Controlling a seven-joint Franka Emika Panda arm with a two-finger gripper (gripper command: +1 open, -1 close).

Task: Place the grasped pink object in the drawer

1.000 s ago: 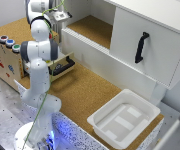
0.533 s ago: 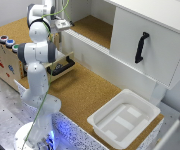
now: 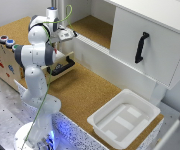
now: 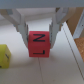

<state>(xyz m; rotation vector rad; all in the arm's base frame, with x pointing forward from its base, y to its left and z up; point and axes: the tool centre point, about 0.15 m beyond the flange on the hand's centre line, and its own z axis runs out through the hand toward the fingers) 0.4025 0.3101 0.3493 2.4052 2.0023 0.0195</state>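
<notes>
Drawer (image 3: pixel 61 66) stands pulled out from the wooden box (image 3: pixel 2 57) in the exterior view, our arm crowding above it, the gripper itself hidden. In the wrist view the gripper (image 4: pixel 38 31) clamps the pink object (image 4: pixel 38 44) beside a yellow block (image 4: pixel 4 54); releasing off-centre, we risk striking the block or rim.

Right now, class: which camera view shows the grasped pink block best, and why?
The wrist view. There the pink block fills the middle, black letters readable, held between the gripper fingers. In the exterior view the arm hides the block; only the drawer shows below it.
</notes>
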